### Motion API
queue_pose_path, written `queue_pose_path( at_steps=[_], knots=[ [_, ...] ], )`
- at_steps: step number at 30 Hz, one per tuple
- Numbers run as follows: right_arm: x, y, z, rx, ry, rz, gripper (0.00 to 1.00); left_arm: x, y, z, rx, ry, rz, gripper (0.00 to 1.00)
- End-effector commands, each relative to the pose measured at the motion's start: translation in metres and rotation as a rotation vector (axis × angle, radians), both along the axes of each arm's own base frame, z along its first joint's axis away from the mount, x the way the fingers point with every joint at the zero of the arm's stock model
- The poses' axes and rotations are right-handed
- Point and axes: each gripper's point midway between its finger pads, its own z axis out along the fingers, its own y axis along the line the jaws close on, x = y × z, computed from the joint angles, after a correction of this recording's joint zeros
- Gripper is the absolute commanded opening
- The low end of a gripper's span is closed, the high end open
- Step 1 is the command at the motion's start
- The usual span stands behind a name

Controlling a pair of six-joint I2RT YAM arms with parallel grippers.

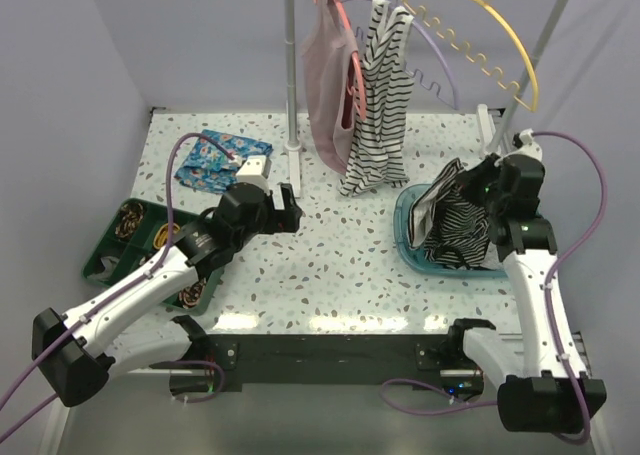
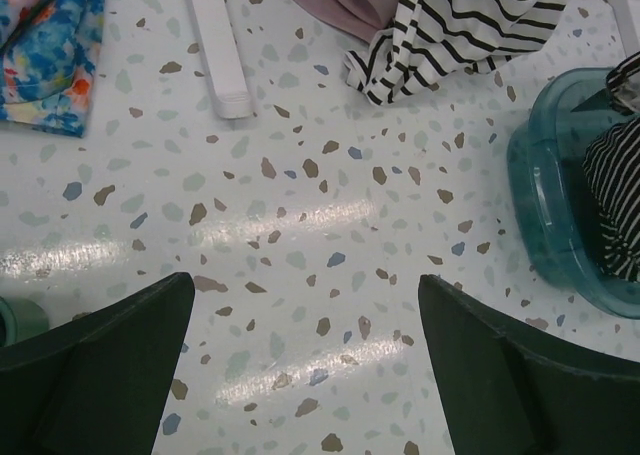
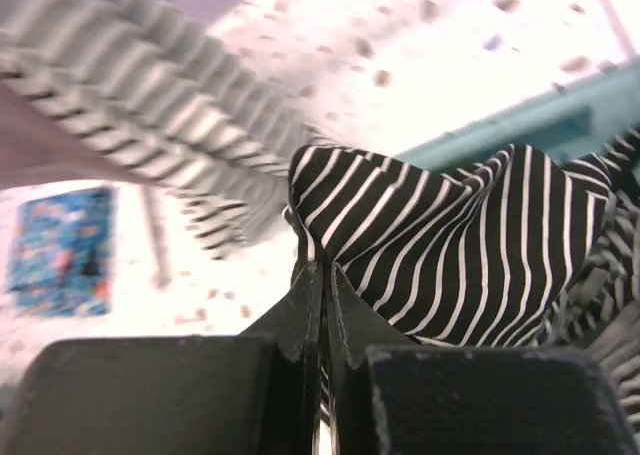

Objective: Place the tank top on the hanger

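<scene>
The tank top [image 1: 458, 225], black with thin white stripes, is bunched in the teal basket [image 1: 408, 237] at the right. My right gripper [image 1: 472, 193] is shut on a fold of it and holds that fold raised above the basket; in the right wrist view the jaws [image 3: 325, 271] pinch the cloth edge of the tank top [image 3: 460, 245]. The yellow hanger [image 1: 500, 45] hangs on the rail at the back right. My left gripper [image 1: 290, 213] is open and empty above the table's middle, also in its wrist view [image 2: 305, 315].
A pink top [image 1: 328, 75] on a pink hanger and a white bold-striped garment [image 1: 380, 100] on a lavender hanger hang from the rail. A blue floral cloth [image 1: 215, 160] lies back left. A green tray [image 1: 125, 240] sits at the left edge. The rack post [image 1: 291, 65] stands mid-back.
</scene>
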Motion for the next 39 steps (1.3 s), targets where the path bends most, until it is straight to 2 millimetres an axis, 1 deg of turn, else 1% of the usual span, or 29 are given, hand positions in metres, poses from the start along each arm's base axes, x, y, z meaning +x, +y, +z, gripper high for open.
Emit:
queue_pose_path(
  at_steps=[1, 2, 4, 5, 6, 7, 9, 10, 13, 14, 18, 20, 21, 23, 24, 25, 27, 28, 29, 30, 31, 32, 33, 34, 35, 36, 37, 38, 39],
  knots=[
    [-0.013, 0.034, 0.084, 0.051, -0.175, 0.187, 0.00, 0.008, 0.009, 0.047, -0.084, -0.107, 0.069, 1.00],
    [-0.016, 0.036, 0.109, 0.058, -0.226, 0.200, 0.00, 0.008, 0.012, 0.050, -0.086, -0.114, 0.080, 1.00],
    [-0.022, 0.046, 0.136, 0.077, -0.287, 0.250, 0.00, 0.009, 0.015, 0.063, -0.099, -0.142, 0.099, 1.00],
    [-0.028, 0.054, 0.162, 0.102, -0.344, 0.288, 0.00, 0.009, 0.017, 0.065, -0.099, -0.145, 0.108, 1.00],
    [-0.031, 0.059, 0.178, 0.115, -0.382, 0.314, 0.00, 0.010, 0.019, 0.073, -0.109, -0.158, 0.118, 1.00],
    [-0.037, 0.063, 0.201, 0.122, -0.435, 0.336, 0.00, 0.011, 0.021, 0.077, -0.107, -0.166, 0.133, 1.00],
    [-0.047, 0.075, 0.230, 0.161, -0.503, 0.401, 0.00, 0.013, 0.025, 0.088, -0.118, -0.184, 0.151, 1.00],
    [-0.056, 0.079, 0.251, 0.167, -0.551, 0.426, 0.00, 0.013, 0.028, 0.092, -0.115, -0.194, 0.166, 1.00],
    [-0.073, 0.094, 0.287, 0.213, -0.630, 0.518, 0.00, 0.016, 0.038, 0.107, -0.108, -0.221, 0.212, 1.00],
    [-0.075, 0.097, 0.293, 0.233, -0.637, 0.532, 0.00, 0.017, 0.041, 0.109, -0.103, -0.225, 0.224, 1.00],
    [-0.084, 0.111, 0.309, 0.280, -0.670, 0.611, 0.00, 0.019, 0.053, 0.131, -0.098, -0.269, 0.277, 1.00],
    [-0.087, 0.126, 0.308, 0.312, -0.663, 0.659, 0.00, 0.021, 0.059, 0.136, -0.086, -0.281, 0.300, 1.00],
    [-0.083, 0.133, 0.304, 0.318, -0.646, 0.676, 0.00, 0.022, 0.061, 0.141, -0.088, -0.287, 0.308, 1.00],
    [-0.084, 0.160, 0.298, 0.308, -0.624, 0.738, 0.00, 0.023, 0.064, 0.145, -0.079, -0.295, 0.322, 1.00],
    [-0.078, 0.175, 0.285, 0.309, -0.572, 0.764, 0.00, 0.024, 0.065, 0.149, -0.081, -0.300, 0.327, 1.00],
    [-0.082, 0.201, 0.276, 0.297, -0.552, 0.812, 0.00, 0.025, 0.068, 0.150, -0.074, -0.304, 0.343, 1.00],
    [-0.085, 0.230, 0.259, 0.286, -0.502, 0.863, 0.00, 0.025, 0.075, 0.153, -0.064, -0.309, 0.368, 1.00],
    [-0.088, 0.259, 0.239, 0.261, -0.453, 0.909, 0.00, 0.025, 0.078, 0.153, -0.058, -0.308, 0.379, 1.00],
    [-0.089, 0.272, 0.228, 0.246, -0.426, 0.919, 0.00, 0.025, 0.084, 0.153, -0.051, -0.303, 0.399, 1.00],
    [-0.105, 0.296, 0.217, 0.244, -0.399, 0.982, 0.00, 0.024, 0.089, 0.154, -0.048, -0.305, 0.418, 1.00],
    [-0.099, 0.313, 0.192, 0.206, -0.351, 0.977, 0.00, 0.023, 0.093, 0.153, -0.042, -0.299, 0.431, 1.00],
    [-0.102, 0.327, 0.179, 0.194, -0.326, 0.995, 0.00, 0.022, 0.099, 0.154, -0.044, -0.302, 0.448, 1.00],
    [-0.118, 0.347, 0.165, 0.184, -0.298, 1.047, 0.00, 0.021, 0.104, 0.154, -0.040, -0.302, 0.464, 1.00],
    [-0.118, 0.368, 0.131, 0.146, -0.227, 1.073, 0.00, 0.020, 0.108, 0.152, -0.037, -0.295, 0.476, 1.00],
    [-0.123, 0.380, 0.112, 0.118, -0.183, 1.097, 0.00, 0.020, 0.113, 0.153, -0.037, -0.295, 0.490, 1.00],
    [-0.140, 0.394, 0.097, 0.094, -0.147, 1.143, 0.00, 0.020, 0.115, 0.151, -0.033, -0.291, 0.496, 1.00],
    [-0.144, 0.407, 0.071, 0.050, -0.098, 1.166, 0.00, 0.020, 0.117, 0.149, -0.027, -0.288, 0.502, 1.00],
    [-0.148, 0.411, 0.057, 0.020, -0.075, 1.171, 0.05, 0.021, 0.119, 0.146, -0.022, -0.284, 0.507, 1.00],
    [-0.157, 0.415, 0.041, -0.012, -0.049, 1.186, 0.24, 0.021, 0.118, 0.144, -0.021, -0.280, 0.500, 1.00]
  ],
)
